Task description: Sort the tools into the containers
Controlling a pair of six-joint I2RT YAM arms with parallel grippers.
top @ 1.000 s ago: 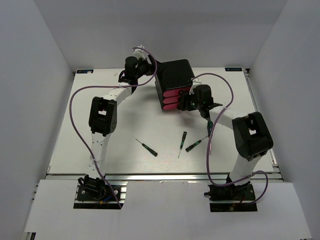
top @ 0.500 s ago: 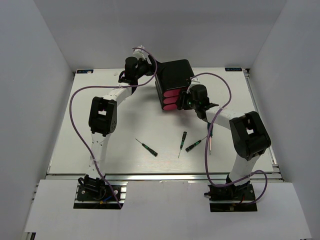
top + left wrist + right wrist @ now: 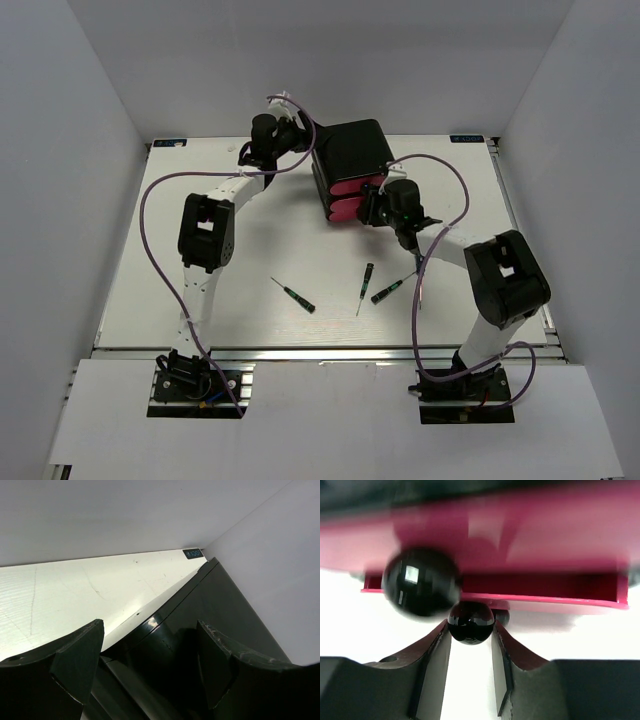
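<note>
Now you're opening a drawer (image 3: 560, 600): right gripper (image 3: 470, 635) pinches the knob (image 3: 471, 621); left gripper (image 3: 149, 635), jaws spread, straddles the box (image 3: 220, 610). Next, pull straight toward the near edge.

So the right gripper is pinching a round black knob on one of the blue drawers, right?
Not quite. The drawers are bright pink, not blue, and the right wrist view shows that up close. The rest is right: the right gripper is pinching a round black knob on one of them, with a finger on each side of it.
</note>
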